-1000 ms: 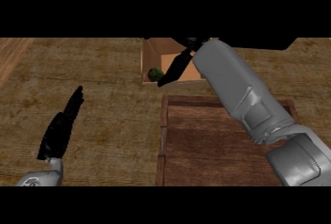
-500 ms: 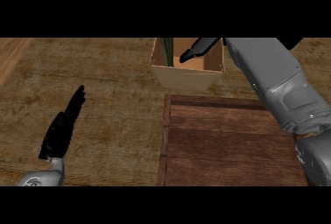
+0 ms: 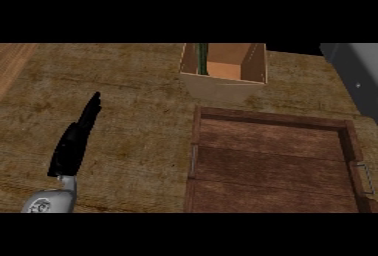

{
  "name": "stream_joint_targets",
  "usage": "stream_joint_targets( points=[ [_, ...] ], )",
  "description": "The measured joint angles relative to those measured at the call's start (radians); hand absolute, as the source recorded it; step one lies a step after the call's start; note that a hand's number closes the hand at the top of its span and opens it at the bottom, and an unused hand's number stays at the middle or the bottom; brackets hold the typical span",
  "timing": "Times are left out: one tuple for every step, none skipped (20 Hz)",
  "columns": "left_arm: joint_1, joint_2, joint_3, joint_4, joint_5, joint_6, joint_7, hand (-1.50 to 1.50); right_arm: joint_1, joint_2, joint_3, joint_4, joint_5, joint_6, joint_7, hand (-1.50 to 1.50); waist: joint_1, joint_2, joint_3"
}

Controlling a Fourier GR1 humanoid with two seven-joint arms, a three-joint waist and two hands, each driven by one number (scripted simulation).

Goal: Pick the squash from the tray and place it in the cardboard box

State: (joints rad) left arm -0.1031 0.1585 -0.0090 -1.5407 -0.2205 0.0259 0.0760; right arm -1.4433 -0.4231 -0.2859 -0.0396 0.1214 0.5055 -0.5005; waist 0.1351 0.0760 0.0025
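Head view: a dark green squash (image 3: 201, 59) stands against the left inner wall of the cardboard box (image 3: 221, 85) at the counter's far edge, the wooden tray (image 3: 269, 165) bare. Left hand (image 3: 74, 140) rests, fingers straight and together; right hand unseen. Squash looks stiff, smooth, likely slippery; hold it mid-body.

We see one non-task surface: the counter top (image 3: 140, 100), mottled tan-brown and burlap-like, filling most of the frame. At the far left edge, upper part, a strip of lighter reddish wood-grain surface (image 3: 13, 62) meets it along a slanted line. Nothing more can be told about that strip.
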Motion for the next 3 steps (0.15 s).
stream_joint_targets(
  points=[
    [-0.002, -0.001, -0.002, -0.001, 0.000, -0.001, 0.001, 0.00, 0.003, -0.019, -0.005, -0.001, -0.005, 0.010, 0.000, -1.50, 0.004, 0.003, 0.000],
    [-0.009, 0.000, -0.003, -0.002, -0.001, -0.002, 0.004, 0.00, 0.006, -0.036, -0.007, -0.003, -0.007, 0.023, 0.000, -1.50, 0.007, 0.005, 0.001],
    [-0.012, -0.005, -0.007, -0.003, -0.002, -0.001, 0.006, 0.00, 0.010, -0.050, -0.008, -0.005, -0.007, 0.035, -0.001, -1.50, 0.010, 0.007, 0.001]
  ],
)
